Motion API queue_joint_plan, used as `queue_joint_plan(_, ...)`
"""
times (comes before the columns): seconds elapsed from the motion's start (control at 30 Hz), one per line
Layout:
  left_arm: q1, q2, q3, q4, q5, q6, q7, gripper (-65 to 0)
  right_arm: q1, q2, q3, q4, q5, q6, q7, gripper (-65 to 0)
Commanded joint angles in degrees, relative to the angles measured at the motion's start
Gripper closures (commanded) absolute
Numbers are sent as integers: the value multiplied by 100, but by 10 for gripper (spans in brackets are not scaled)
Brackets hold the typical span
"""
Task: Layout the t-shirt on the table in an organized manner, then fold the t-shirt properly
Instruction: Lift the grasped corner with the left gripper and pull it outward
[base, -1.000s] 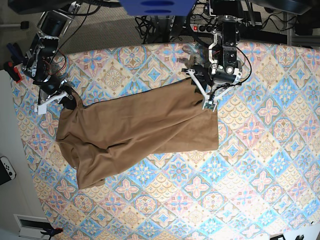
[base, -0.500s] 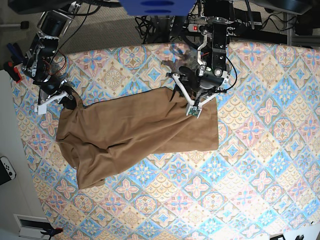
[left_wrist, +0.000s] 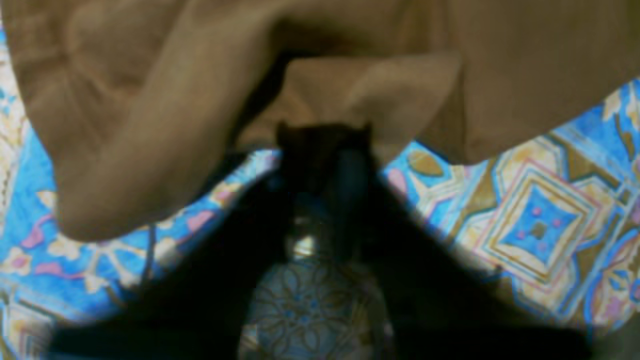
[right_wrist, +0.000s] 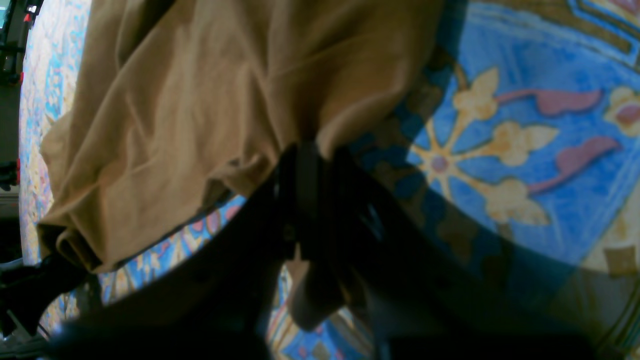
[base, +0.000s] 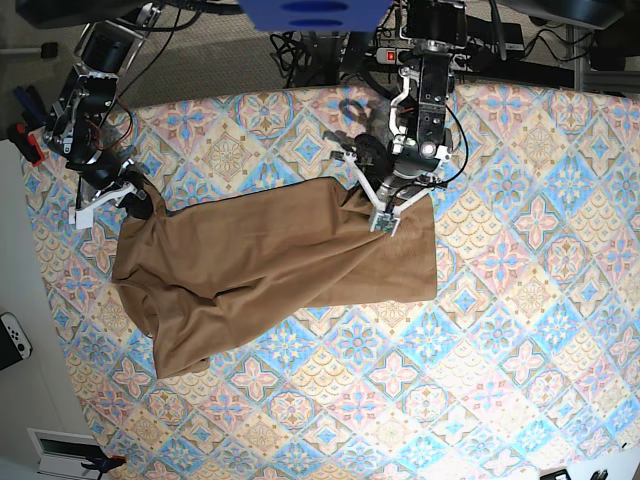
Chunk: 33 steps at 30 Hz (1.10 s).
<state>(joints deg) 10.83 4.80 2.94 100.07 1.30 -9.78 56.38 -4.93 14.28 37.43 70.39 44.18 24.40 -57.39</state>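
The tan-brown t-shirt (base: 270, 260) lies crumpled across the left half of the table (base: 500, 330), with its right part flat. My left gripper (base: 375, 200) is at the shirt's far edge, right of centre. In the left wrist view this gripper (left_wrist: 322, 145) is closing on a bunched fold of the t-shirt (left_wrist: 150, 100) just above the table (left_wrist: 540, 225). My right gripper (base: 138, 200) is at the shirt's far left corner. The right wrist view shows that gripper (right_wrist: 310, 160) shut on the t-shirt (right_wrist: 200, 100) hem, over the table (right_wrist: 500, 150).
Cables and a power strip (base: 400, 55) lie beyond the table's far edge. A white game controller (base: 12, 338) lies on the floor left of the table. Patterned table shows right of and in front of the shirt.
My left gripper has moved left along the shirt's far edge and is closing on the cloth there. The right arm has not moved.
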Motion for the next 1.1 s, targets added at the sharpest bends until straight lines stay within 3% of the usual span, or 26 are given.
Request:
queue_joint_plan(0.0,-41,52,-17,186,-20,15,28,0,-30,27,-20,7,-203,-45,-332,0)
queue_joint_plan(0.33,135,61,27,1610,6,156,72,0,-21,27,-20,7,-203,-45,-332,0)
queue_joint_plan(0.73,38,35,-26,2085,6,165,63,0,14,27,-11,-2,-203,-45,-332,0)
queue_joint_plan(0.93,-367,61,-465,2155,-55,174,2,0,14,27,-11,-2,-203,-45,-323,0)
queue_joint_plan(1.07,-437,404,-843,2147,-337,165,-834,0,14,27,-11,-37,-203,-45,-297,0)
